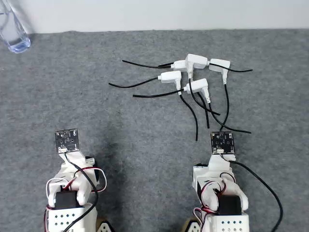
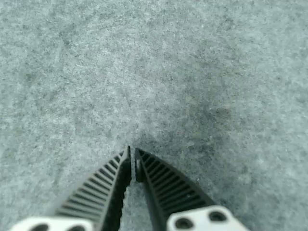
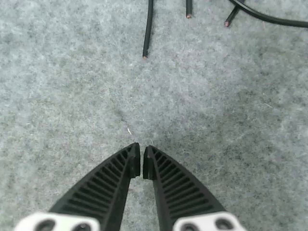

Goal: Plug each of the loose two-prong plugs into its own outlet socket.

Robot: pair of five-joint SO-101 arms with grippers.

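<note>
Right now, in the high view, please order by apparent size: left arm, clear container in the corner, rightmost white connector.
Largest: left arm.
Then clear container, though the frame cuts it off.
Smallest: rightmost white connector.

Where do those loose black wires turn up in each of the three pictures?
High view: wires fan out from the white plugs, right of centre, ends lying just ahead of the right arm.
Right wrist view: cut ends on the mat beyond the shut right claw.
Left wrist view: aimed at mat ahead of the left claw, away from the wires.
Shared landmark: the grey mat.
</note>
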